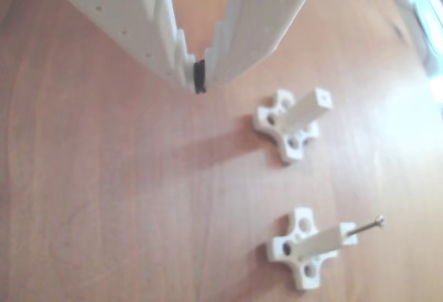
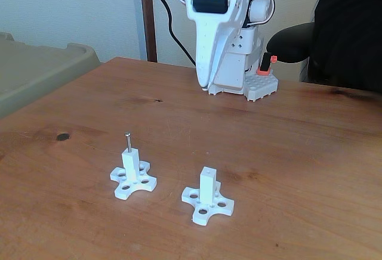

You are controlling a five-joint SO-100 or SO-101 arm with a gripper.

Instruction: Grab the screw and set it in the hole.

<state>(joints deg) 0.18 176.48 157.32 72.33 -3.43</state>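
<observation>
Now, screw [image 2: 128, 141]: upright in the hole of the left post [image 2: 131, 163] in the fixed view, head up.
Other post [image 2: 208, 184]: hole [image 1: 321, 97] bare.
End effector [image 1: 199, 80]: fingers closed together, holding nothing, above the table [image 2: 286, 152], well apart from both posts.

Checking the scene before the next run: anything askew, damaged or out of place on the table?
Nothing damaged or spilled. The screw already stands upright in the top of the left post in the fixed view; the right post has an empty hole. Both posts stand upright. The gripper is off the parts, jaws closed, holding nothing.
</observation>
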